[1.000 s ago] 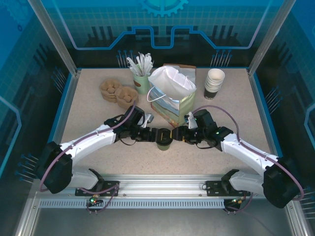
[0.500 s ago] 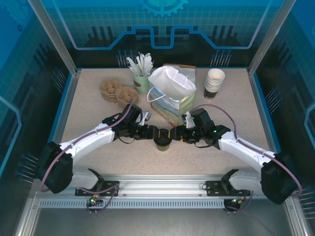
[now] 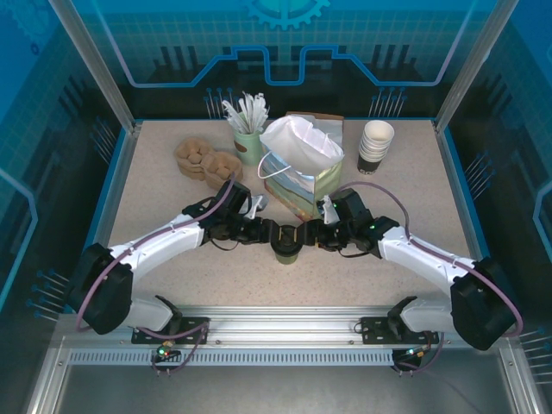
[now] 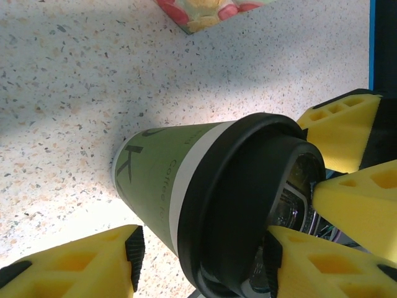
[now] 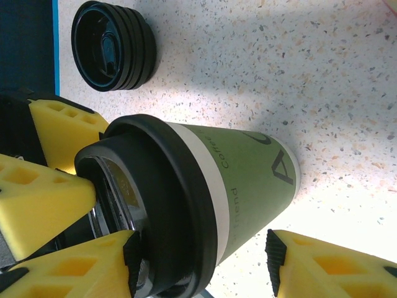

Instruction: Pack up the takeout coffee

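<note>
Mid-table before the glossy bag (image 3: 304,177), the black-lidded olive paper cup (image 3: 286,245) sits between left gripper (image 3: 270,233) and right gripper (image 3: 304,235), foam jaws half-open, grip unclear; right wrist view adds a ribbed loose lid (image 5: 113,45).

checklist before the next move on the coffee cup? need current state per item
1. takeout coffee upright on the table, lid on: ok.
2. Cup sits between the left gripper fingers: not ok, they are at the lid's top.
3. Cup sits between the right gripper fingers: not ok, they are at the lid's top.
4. Either gripper clamped firmly on the cup: cannot tell.
5. Clearance between the two grippers' fingers at the lid: not ok, they crowd close together.
6. bag upright, mouth up: ok. Room inside past the white tissue: cannot tell.
</note>
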